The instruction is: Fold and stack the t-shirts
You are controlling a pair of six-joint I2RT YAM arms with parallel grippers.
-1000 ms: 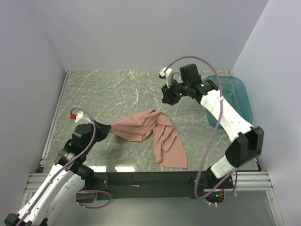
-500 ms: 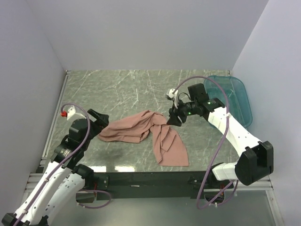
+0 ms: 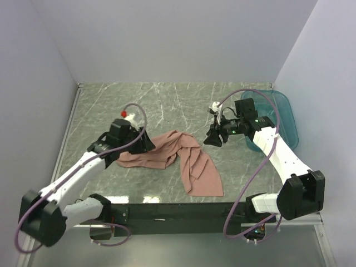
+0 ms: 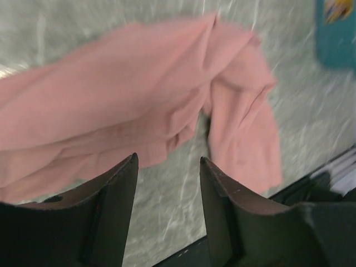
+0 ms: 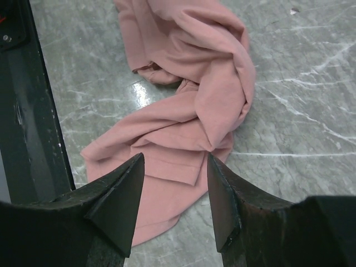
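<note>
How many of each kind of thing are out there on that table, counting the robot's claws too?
Pink t-shirt: 1
Teal tub: 1
Claws: 2, the left claw and the right claw, both open and empty
Total: 4

Bare marble table (image 3: 139,100) lies open behind and left of the crumpled pink t-shirt (image 3: 189,161); the teal tub (image 3: 286,119) blocks the right rear corner.
</note>
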